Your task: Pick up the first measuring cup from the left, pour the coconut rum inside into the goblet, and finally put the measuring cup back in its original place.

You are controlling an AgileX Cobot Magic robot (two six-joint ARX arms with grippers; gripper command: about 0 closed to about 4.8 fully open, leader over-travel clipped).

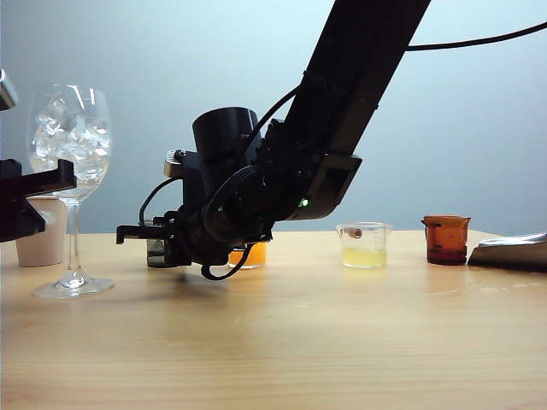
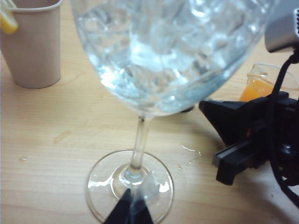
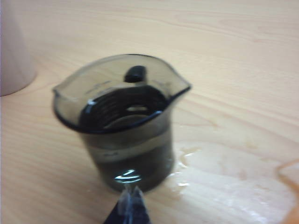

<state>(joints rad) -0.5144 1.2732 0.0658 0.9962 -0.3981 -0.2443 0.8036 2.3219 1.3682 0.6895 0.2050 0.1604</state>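
**Grip on the grey measuring cup, pouring and return not yet done**

The right gripper (image 1: 154, 243) has its fingers shut in front of the first measuring cup (image 3: 122, 123), the small smoky-grey beaker low at table level just right of the goblet (image 1: 72, 184); the cup is touching the wood. Both fingers sit together outside the cup. The coconut rum (image 3: 128, 161) fills roughly the lower part of the cup, so nothing appears to have been poured yet. A few wet spots lie on the tabletop (image 1: 342, 342) beside the cup.

The left gripper (image 2: 128, 212) is pressed together with nothing between its tips, by the goblet's stem at the far left. The goblet stands upright, ice in its bowl.

Judging by this, the grasp is not yet done. Left to do: grasp and lift the cup, carry it left above the goblet's rim, tip it, then set it back on its patch of table.
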